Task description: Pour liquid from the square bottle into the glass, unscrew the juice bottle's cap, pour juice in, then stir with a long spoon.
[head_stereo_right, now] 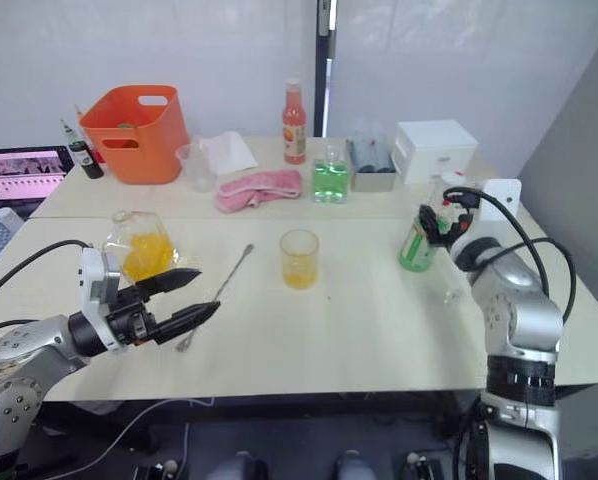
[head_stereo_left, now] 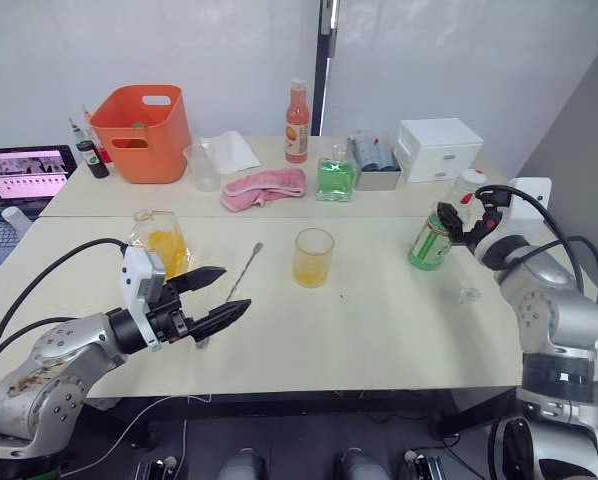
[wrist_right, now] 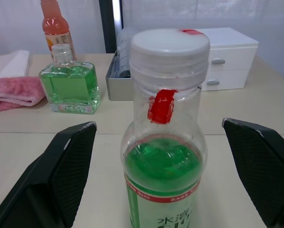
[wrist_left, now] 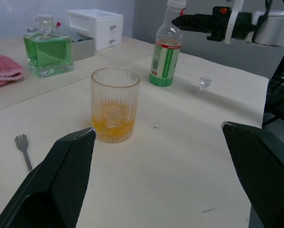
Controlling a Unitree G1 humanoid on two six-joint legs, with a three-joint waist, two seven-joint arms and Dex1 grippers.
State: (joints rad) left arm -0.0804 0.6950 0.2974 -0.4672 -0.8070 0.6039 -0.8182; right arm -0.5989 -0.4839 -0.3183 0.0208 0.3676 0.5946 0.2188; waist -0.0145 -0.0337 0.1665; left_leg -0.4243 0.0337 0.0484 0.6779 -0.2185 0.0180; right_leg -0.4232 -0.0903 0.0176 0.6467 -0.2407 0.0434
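Note:
The glass [head_stereo_left: 313, 257] stands mid-table with a shallow layer of yellow-orange liquid [wrist_left: 113, 126] in it. Left of it lies the long spoon [head_stereo_left: 244, 270]. Beyond the spoon stands the square bottle [head_stereo_left: 162, 243], unstoppered and holding yellow-orange contents. My left gripper [head_stereo_left: 229, 292] hovers open and empty in front of the square bottle, pointing toward the glass. The juice bottle [wrist_right: 163, 171] stands upright at the right with its white cap [wrist_right: 169, 47] on. My right gripper [head_stereo_left: 449, 218] is open, a finger on either side of the bottle's neck, not touching it.
A round glass stopper [head_stereo_left: 468, 295] lies near the right edge. Along the back stand an orange bucket [head_stereo_left: 144, 130], a cloudy cup [head_stereo_left: 203, 165], a pink cloth [head_stereo_left: 264, 187], a green square bottle [head_stereo_left: 335, 175], an orange-red bottle [head_stereo_left: 297, 122] and a white drawer box [head_stereo_left: 439, 148]. A laptop [head_stereo_left: 19, 175] sits far left.

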